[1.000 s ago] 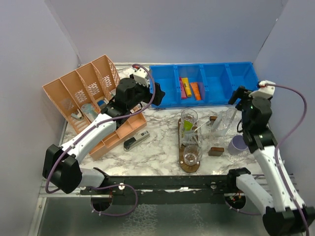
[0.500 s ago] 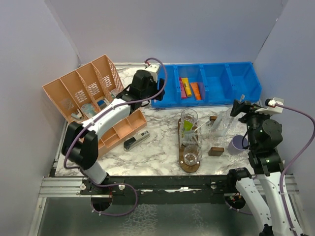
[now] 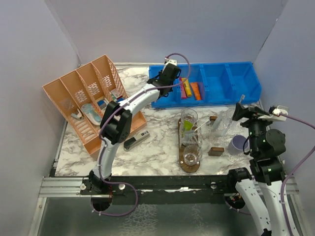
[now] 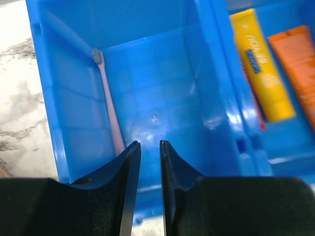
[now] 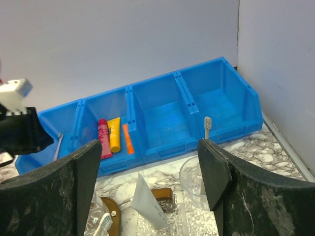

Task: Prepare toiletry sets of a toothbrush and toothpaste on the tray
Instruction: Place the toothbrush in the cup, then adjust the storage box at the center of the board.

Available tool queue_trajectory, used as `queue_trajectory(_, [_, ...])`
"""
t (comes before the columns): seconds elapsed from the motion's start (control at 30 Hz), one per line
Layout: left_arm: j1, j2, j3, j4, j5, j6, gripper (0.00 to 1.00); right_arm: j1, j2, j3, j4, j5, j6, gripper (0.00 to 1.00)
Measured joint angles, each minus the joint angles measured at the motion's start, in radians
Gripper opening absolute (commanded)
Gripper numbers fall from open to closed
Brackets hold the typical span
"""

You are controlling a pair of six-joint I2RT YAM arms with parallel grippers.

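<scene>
Pink toothbrush [image 4: 109, 105] flat along left wall of end compartment of blue bin [image 4: 206, 103], well apart from tray [image 3: 189, 168] and tumblers [image 3: 189, 118] on it. Left gripper [image 4: 148, 143] above compartment floor, jaws at narrow gap, nothing between. Right gripper [image 5: 149, 145] raised, spread wide, empty. Risks: gap too narrow to straddle handle; fingertip jamming against wall; brush skidding away.
</scene>
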Motion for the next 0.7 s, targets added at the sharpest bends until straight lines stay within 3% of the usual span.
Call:
queue_trajectory(0.17, [0.0,0.185,0.186,-0.076,-0.122,0.023,0.18,0.01,-0.006,-0.002,0.0,0.001,0.0,0.79])
queue_trajectory(0.37, [0.005,0.353,0.341,-0.135,-0.272,0.08,0.01,0.018,-0.008,-0.005,0.0,0.006,0.0,0.78])
queue_trajectory(0.7, [0.009,0.423,0.408,-0.165,-0.394,0.177,0.0,0.024,-0.014,-0.011,0.0,0.008,0.0,0.78])
